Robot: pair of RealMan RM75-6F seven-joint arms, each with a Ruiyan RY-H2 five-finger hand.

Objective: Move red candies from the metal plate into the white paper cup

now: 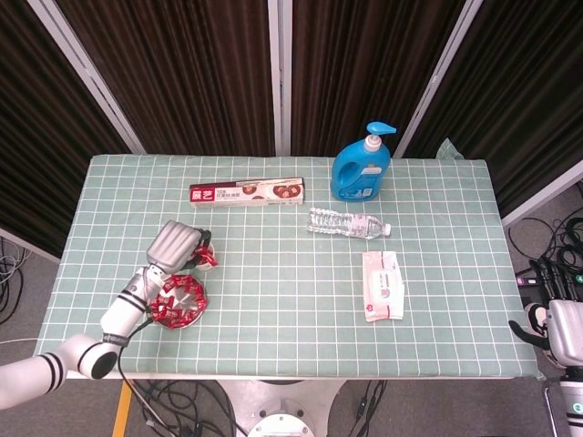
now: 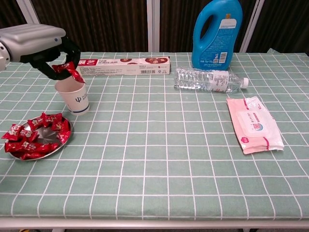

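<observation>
The surface (image 1: pixel 273 273), spread with a green checked cloth, carried everything in play. Toward the back stood a blue detergent bottle (image 2: pixel 217 33), with a long printed box (image 2: pixel 123 65) to its left; a clear water bottle (image 2: pixel 210 79) lay on its side in front of the detergent, and a pink wipes pack (image 2: pixel 254 124) sat nearer the front right.

At the left edge the metal plate (image 2: pixel 42 141) held a heap of red candies (image 2: pixel 30 139), and the white paper cup (image 2: pixel 73 95) stood just behind it. The left hand (image 2: pixel 46 48) hovered directly over the cup, its fingers curled down and pinching one red candy (image 2: pixel 66 69) right above the rim.

The drop looked like the step in hand. To do it well, the hand would want to be centred over the mouth and lowered slightly before the fingers parted, since the wrapper's twisted ends could catch the rim or cling to a fingertip. A slow release would probably also spare the light cup a knock.

The cup's contents were hidden in the chest view and mostly covered by the hand in the head view. The right hand (image 1: pixel 556 319) showed only partly at the frame's edge, well away from the surface; whether its fingers were spread or curled I could not tell.
</observation>
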